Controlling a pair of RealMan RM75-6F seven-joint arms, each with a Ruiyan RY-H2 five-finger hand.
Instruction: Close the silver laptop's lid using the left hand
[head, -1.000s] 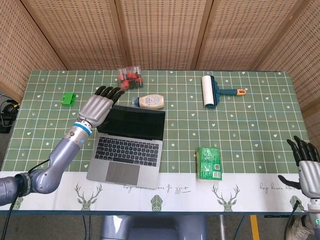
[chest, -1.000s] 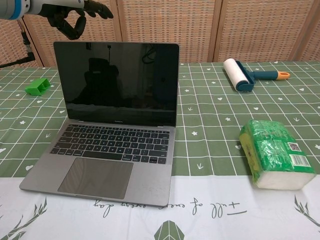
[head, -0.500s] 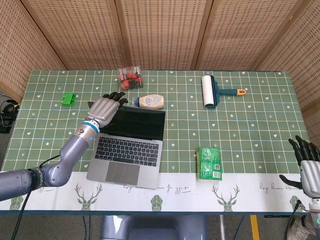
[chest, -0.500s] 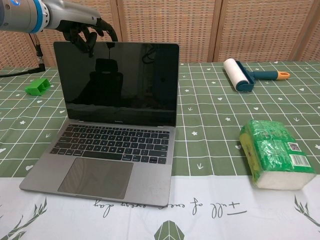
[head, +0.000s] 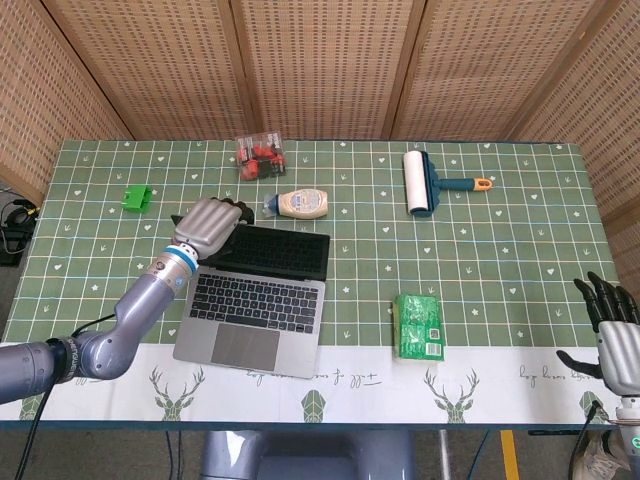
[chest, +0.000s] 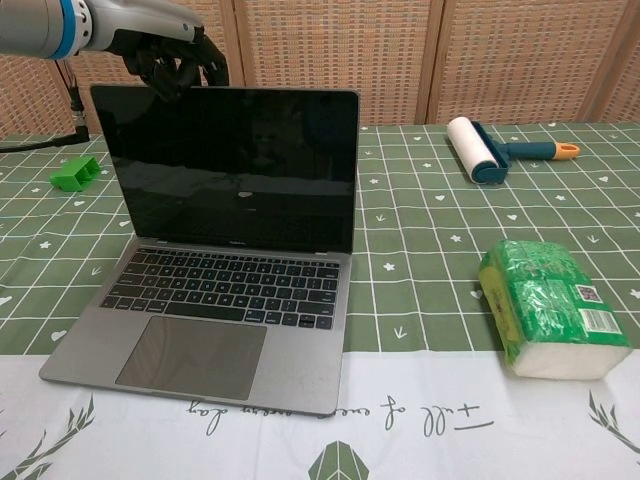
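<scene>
Head view shows the left hand (head: 207, 224) now resting on the top rear edge of the laptop (head: 255, 296), where a second ago it hovered behind and above it. The lid has begun tipping forward: in the chest view the screen (chest: 228, 165) leans toward the keyboard more than before. The fingers (chest: 170, 70) curl over the lid's upper left corner, pressing rather than gripping. Closing is judged just started; most of the swing remains.

The laptop sits at the counter's (head: 500, 270) near left side. Just behind it lie a sauce bottle (head: 300, 204) and a small box of red items (head: 261, 154), clear of the lid's path. A lint roller (head: 421, 183), green packet (head: 418, 326) and green block (head: 136, 197) lie well apart. The right hand (head: 612, 335) hangs off the counter's corner, fingers spread, holding nothing.
</scene>
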